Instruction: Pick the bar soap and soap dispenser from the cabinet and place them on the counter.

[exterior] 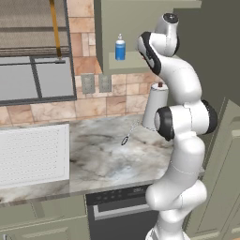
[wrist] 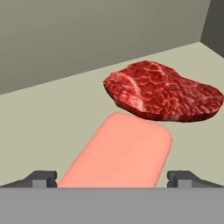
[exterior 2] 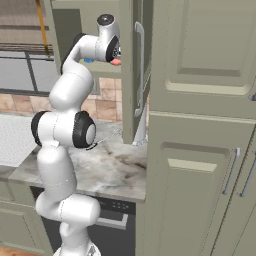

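We are keeping our gripper (wrist: 112,178) released, its two fingertips (wrist: 40,178) standing wide on either side of the bar soap (wrist: 118,151), not touching it. The bar soap is lying flat on the cabinet (wrist: 65,109) shelf, right in front of the gripper. Just beyond the bar soap, on the same shelf, a raw red steak (wrist: 164,91) is lying, its near edge almost meeting the soap. In the left base view the soap dispenser (exterior: 120,47) is standing upright on that shelf, to the left of our arm. Below the cabinet the bench (exterior: 108,154) is carrying a white paper-towel roll (exterior: 154,105) and a white perforated panel (exterior: 33,153) further left.
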